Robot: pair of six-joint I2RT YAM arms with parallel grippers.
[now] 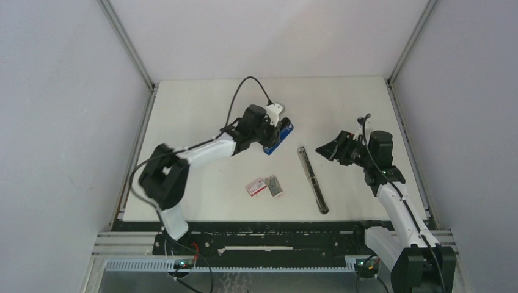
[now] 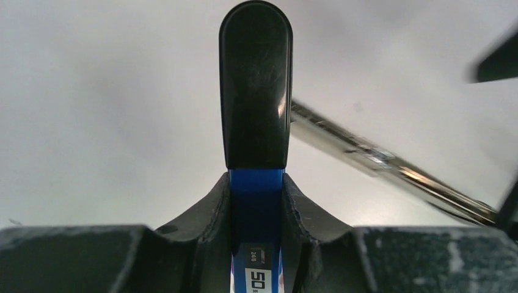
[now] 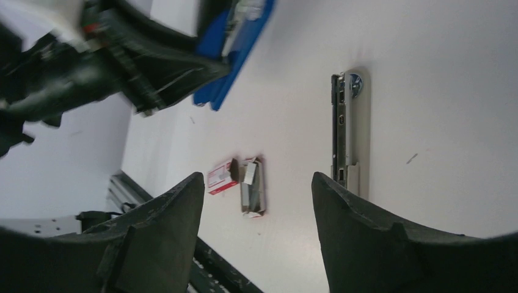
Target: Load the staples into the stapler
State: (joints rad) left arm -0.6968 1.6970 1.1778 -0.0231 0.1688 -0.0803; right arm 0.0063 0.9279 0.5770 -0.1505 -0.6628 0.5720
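The left gripper pinches the blue stapler across its narrow sides, so I reckon it could swivel or slip. The right gripper hangs spread and empty over the silver rail. The red-and-white staple box and grey tray lie side by side near that rail. A clumsy pinch there might scatter the strips.

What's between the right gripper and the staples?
A long silver metal rail lies flat on the table between the right gripper and the staples. It is clearest in the top view.

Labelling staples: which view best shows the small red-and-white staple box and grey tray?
Right wrist: the red-and-white staple box and grey tray lie side by side, unobstructed, largest. Top external shows them tiny. Left wrist: absent.
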